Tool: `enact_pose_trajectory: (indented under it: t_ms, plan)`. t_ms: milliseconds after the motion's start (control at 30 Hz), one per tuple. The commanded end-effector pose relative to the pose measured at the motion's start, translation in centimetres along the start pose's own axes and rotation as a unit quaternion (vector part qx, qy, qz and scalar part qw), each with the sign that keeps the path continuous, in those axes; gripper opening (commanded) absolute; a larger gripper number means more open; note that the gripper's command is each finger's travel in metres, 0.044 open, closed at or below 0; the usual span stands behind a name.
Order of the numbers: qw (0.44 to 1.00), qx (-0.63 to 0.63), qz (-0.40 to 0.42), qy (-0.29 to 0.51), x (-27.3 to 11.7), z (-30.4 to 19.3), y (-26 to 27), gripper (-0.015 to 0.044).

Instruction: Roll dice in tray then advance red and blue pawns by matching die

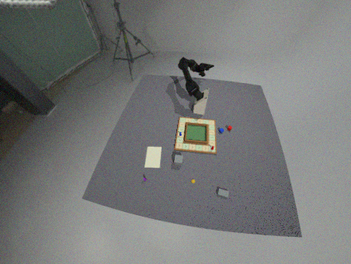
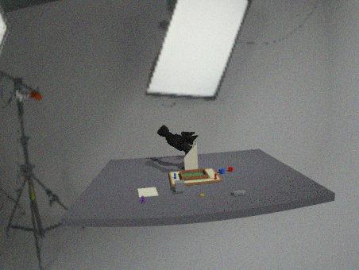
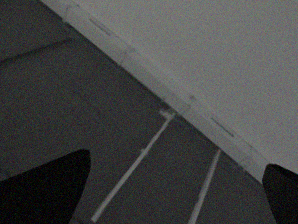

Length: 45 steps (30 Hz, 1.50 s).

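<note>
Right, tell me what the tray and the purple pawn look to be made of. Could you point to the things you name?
Tray (image 1: pixel 207 136) (image 2: pixel 207 175): probably wood, going by its brown rim, with a matte green lining that could be felt. Purple pawn (image 1: pixel 144 179) (image 2: pixel 143 200): perhaps painted wood or plastic; its solid colour leaves that open.

Dark grey tabletop (image 1: pixel 128 116) (image 2: pixel 119 206); on it, game board (image 1: pixel 196 151) (image 2: pixel 198 183); blue die (image 1: pixel 220 130) (image 2: pixel 221 171) and red die (image 1: pixel 229 128) (image 2: pixel 230 169) beside board; cream sheet (image 1: pixel 153 157) (image 2: pixel 148 192); purple piece (image 1: pixel 144 179) (image 2: pixel 143 199) near sheet; yellow disc (image 1: pixel 193 181) (image 2: pixel 202 194); two grey blocks, one near board.
</note>
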State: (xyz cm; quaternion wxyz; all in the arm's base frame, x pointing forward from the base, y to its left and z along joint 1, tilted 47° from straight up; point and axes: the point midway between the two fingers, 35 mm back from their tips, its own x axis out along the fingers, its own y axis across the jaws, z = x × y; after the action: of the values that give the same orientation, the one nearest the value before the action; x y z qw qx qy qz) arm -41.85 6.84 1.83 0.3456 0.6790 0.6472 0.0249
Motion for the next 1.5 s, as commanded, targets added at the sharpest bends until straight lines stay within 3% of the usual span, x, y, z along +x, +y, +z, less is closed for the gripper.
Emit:
enact_pose_trajectory:
  t_ms: [0,133,800,1467]
  plan:
    - [1.0,0.001,-0.001,0.0,-0.1,0.0,0.0,0.0374]
    - [0.999,0.031,-0.023,-0.004,-1.4,-0.2,-0.2,0.0275]
    - [0.922,0.273,-0.252,-0.11,-17.0,-0.4,0.9,0.0275]
    - [0.726,0.393,-0.451,-0.339,-34.3,1.1,9.0,0.0275]
